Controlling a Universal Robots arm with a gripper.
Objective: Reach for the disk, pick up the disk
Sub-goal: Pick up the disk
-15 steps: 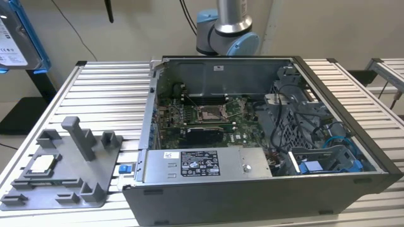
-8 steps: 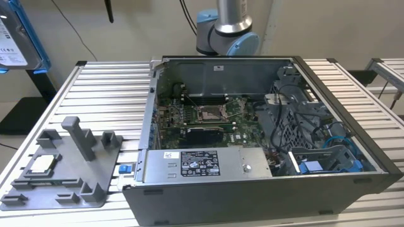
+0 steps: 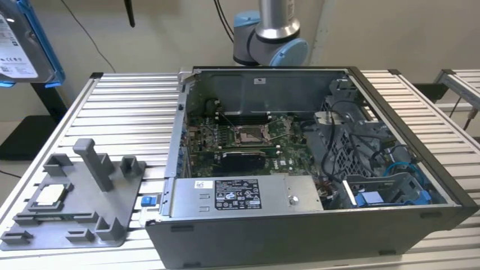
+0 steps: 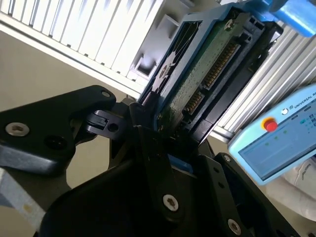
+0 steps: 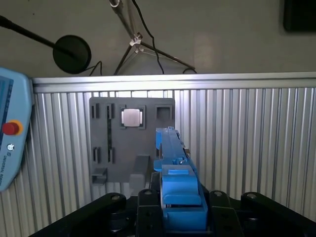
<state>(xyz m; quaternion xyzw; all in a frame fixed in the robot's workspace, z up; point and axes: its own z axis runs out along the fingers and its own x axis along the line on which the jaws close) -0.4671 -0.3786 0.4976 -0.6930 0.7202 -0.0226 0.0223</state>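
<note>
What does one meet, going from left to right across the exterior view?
the disk, raised at the left edge → tall grey post on the fixture plate → grey power supply → blue bracket inside the case

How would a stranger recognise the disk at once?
From the open computer case, look to the exterior view's far upper left, above the grey plate. The disk hangs there: flat, silver, white-labelled, blue-framed, unlike the small square chip on that plate.
</note>
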